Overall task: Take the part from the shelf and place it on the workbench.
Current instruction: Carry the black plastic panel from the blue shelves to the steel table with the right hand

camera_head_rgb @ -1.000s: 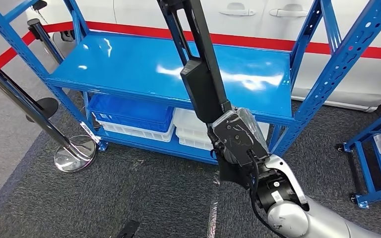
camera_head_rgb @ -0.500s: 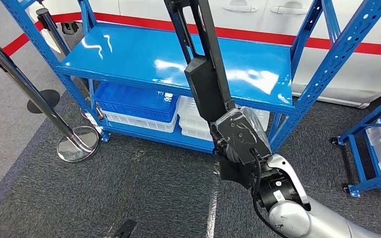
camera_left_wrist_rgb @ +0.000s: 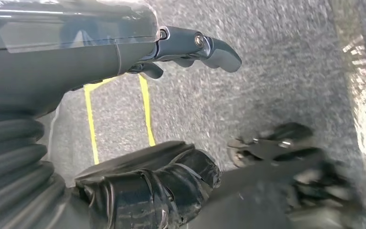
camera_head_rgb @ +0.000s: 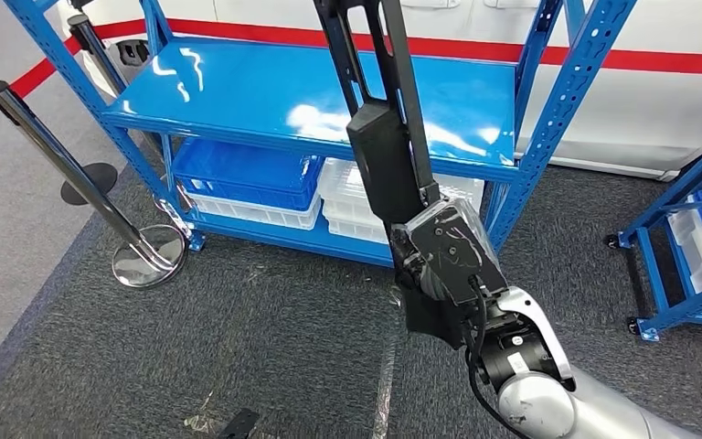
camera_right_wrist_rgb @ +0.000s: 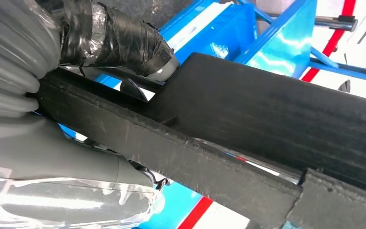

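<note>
A long black part stands almost upright in front of the blue shelf, held at its lower end by my right hand. In the right wrist view the part runs across the picture as a dark beam, with my right hand wrapped around it, the thumb over the top. My left hand hangs above grey carpet with its fingers stretched out and nothing in them.
The shelf's top board is bare; blue and white bins sit on its lower level. Two chrome stanchions with a red rope stand at the left. Another blue rack is at the right. Grey carpet lies in front.
The whole picture has shifted a little, so the camera has moved: the shelf now sits slightly higher. My right hand still holds the part the same way.
</note>
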